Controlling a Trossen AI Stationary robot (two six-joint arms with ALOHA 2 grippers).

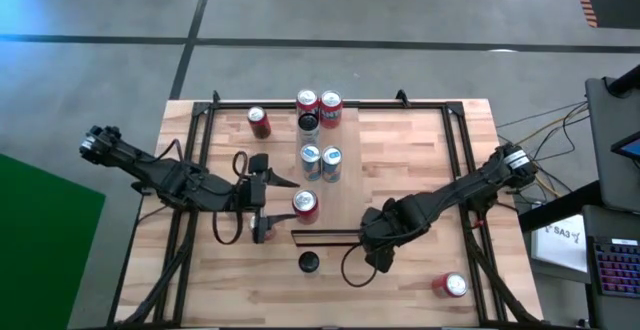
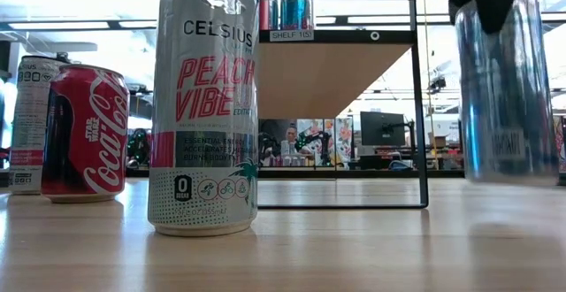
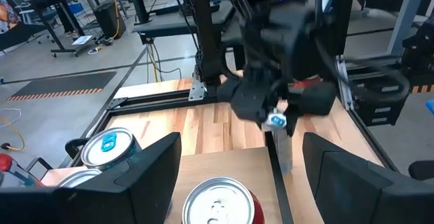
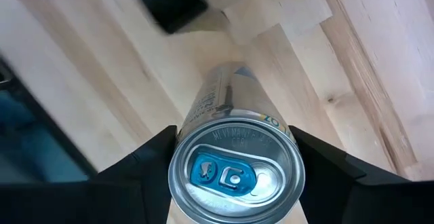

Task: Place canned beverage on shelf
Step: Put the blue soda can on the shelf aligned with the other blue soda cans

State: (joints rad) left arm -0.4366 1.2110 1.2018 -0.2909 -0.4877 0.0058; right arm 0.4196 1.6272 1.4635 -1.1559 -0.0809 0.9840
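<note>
Nearest, a slim silver aluminium beverage can with a blue pull tab (image 4: 234, 163) is being held clear of the planked wooden tabletop (image 1: 420, 150). It is being gripped by the right gripper (image 1: 375, 242), whose dark fingers (image 4: 146, 159) are being pressed against its sides. It is hanging just beside the dark-edged near end of the long raised light-wood shelf (image 1: 340, 210).

Farther along, the left gripper (image 1: 268, 200) is being kept partly open, level with a red can (image 1: 305, 203) standing on the shelf.

Besides the held one, ten cans are being counted from above. Six appear to be standing along the shelf, among them two silver blue-tabbed cans (image 1: 320, 160). Four are being left on the tabletop: a dark-topped can (image 1: 308, 262), two red cans (image 1: 452, 285) and one partly hidden under the left gripper.
</note>
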